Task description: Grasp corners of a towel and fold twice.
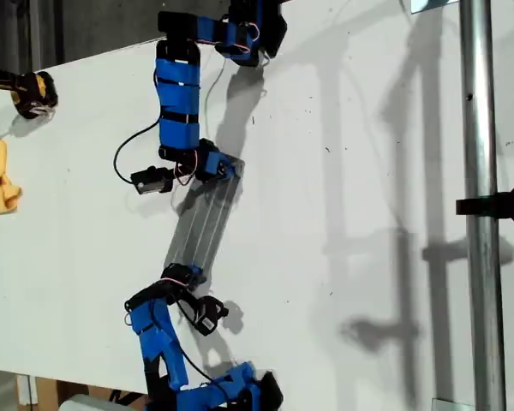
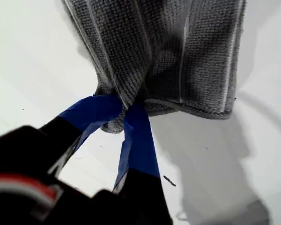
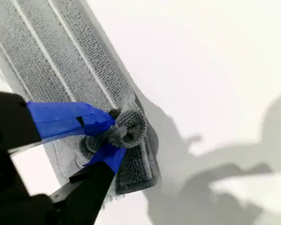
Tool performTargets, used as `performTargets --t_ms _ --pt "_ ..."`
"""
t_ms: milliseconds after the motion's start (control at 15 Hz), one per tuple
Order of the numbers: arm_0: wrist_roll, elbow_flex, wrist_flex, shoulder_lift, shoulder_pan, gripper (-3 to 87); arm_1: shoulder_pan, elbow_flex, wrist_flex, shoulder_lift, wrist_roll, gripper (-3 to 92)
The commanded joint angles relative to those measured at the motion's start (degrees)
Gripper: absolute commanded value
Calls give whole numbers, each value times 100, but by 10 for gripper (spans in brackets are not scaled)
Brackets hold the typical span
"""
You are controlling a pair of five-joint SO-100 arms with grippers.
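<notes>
Grey striped towel (image 1: 204, 224) stretched lengthwise between my first end effector (image 2: 126, 110) and my second end effector (image 3: 113, 133), both pinching it.

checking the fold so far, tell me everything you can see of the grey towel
The towel is a thin grey cloth with fine white stripes, of a knit, terry-like texture. It forms a narrow band stretched between the two arms over the white table, folded at least once, as doubled edges show. My first gripper pinches one bunched end; my second gripper clamps a crumpled corner at the other. Whether its middle touches the table cannot be told.
</notes>
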Motion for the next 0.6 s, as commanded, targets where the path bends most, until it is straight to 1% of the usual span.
performTargets --t_ms 0,67,133,200,267,333,400,467,533 --pt "-62 -439 237 -79 -105 -6 132 -53 26 0 79 -2" --pt "-105 -545 343 -88 -167 69 185 -97 79 70 88 -2" --pt "-176 -694 589 -62 -246 145 255 -114 176 246 105 128" --pt "-229 -791 756 70 -308 182 343 -132 325 501 105 240" --pt "-264 -835 914 308 -343 219 378 -141 457 879 70 284" --pt "-229 -861 1081 633 -308 289 396 -185 642 1318 62 316" --pt "-255 -870 1257 1020 -281 302 439 -220 844 1784 62 330" --pt "-466 -765 1345 1503 -281 301 527 -229 1055 2268 62 387" --pt "-650 -598 1380 2021 -299 297 615 -220 1257 2716 53 391"
